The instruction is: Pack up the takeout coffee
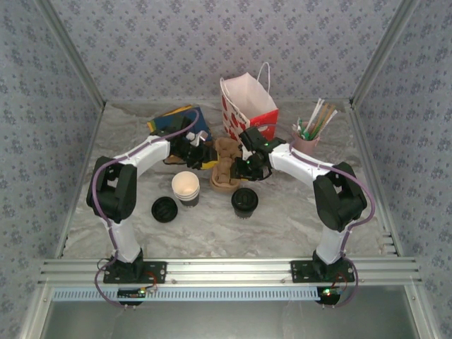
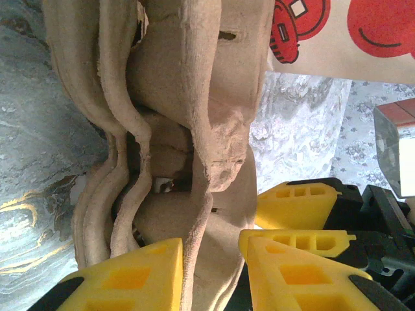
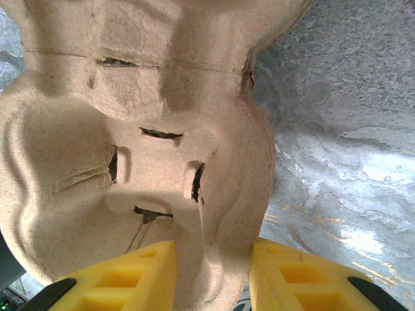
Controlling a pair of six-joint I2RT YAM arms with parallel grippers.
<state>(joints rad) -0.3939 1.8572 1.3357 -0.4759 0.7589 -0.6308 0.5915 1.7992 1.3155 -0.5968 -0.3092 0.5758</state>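
The takeout coffee, a small cup under a round black lid, stands on the marble table in front of the arms, apart from both grippers. Behind it lies a stack of brown pulp cup carriers. My left gripper reaches it from the left and my right gripper from the right. In the left wrist view my left gripper is part open around a wall of the cup carrier. My right gripper is part open around a rim of the cup carrier in the right wrist view.
A lidless paper cup stack and a loose black lid sit front left. A white paper bag with red print stands open at the back. A pink cup of straws is back right, blue and yellow packets back left.
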